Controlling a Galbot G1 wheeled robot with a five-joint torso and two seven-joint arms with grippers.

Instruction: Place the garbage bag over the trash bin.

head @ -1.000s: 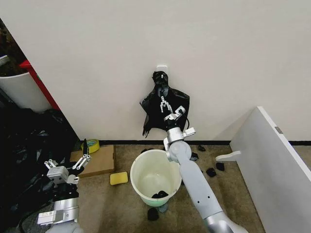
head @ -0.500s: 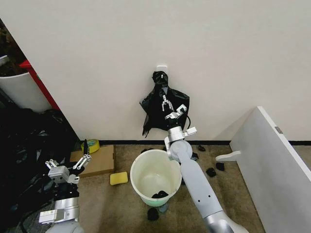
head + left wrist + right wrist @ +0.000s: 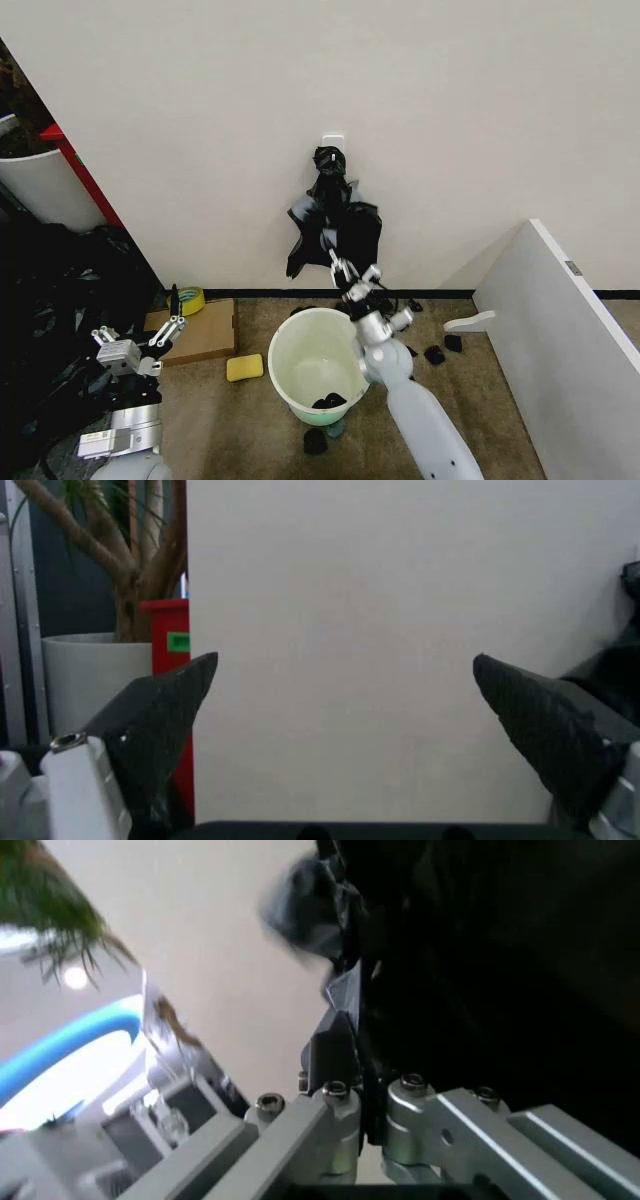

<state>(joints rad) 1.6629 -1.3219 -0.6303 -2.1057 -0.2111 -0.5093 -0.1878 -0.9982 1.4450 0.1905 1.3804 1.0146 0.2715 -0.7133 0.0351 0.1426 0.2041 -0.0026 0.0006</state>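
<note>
We saw a brownish carpeted floor [image 3: 230,420] along the bottom of the frame. The trash bin [image 3: 318,362] stood at lower centre, a yellow sponge [image 3: 243,367] just left of it, a cardboard piece [image 3: 200,334] and tape roll [image 3: 190,299] further left, and small black scraps [image 3: 434,353] to its right.

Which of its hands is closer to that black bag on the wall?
The right. The right gripper is at the lower edge of the bag, fingers shut on it. The left gripper is far off, raised well above the cardboard.
</note>
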